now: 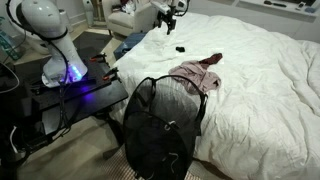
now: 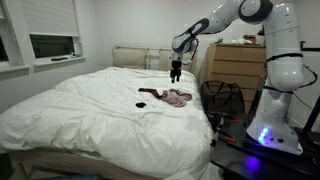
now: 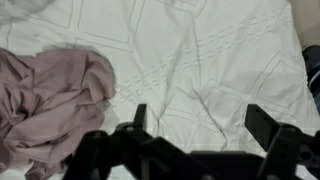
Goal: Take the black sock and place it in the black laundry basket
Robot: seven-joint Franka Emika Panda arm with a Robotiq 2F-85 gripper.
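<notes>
The black sock [image 1: 180,49] lies on the white bed, a small dark shape beyond the pink garment; it also shows in an exterior view [image 2: 141,104]. The black mesh laundry basket [image 1: 160,125] stands on the floor against the bed's side and also shows beside the bed in an exterior view [image 2: 222,97]. My gripper [image 2: 175,72] hangs above the bed, well above the clothes, and shows at the top in an exterior view [image 1: 170,20]. In the wrist view the gripper [image 3: 200,125] is open and empty over bare duvet. The sock is out of the wrist view.
A crumpled pink garment [image 3: 50,100] lies on the duvet near the basket side [image 1: 195,75]. A dark red garment [image 1: 212,60] lies beside it. A wooden dresser [image 2: 240,65] stands behind the basket. The robot base [image 1: 60,60] stands on a dark stand.
</notes>
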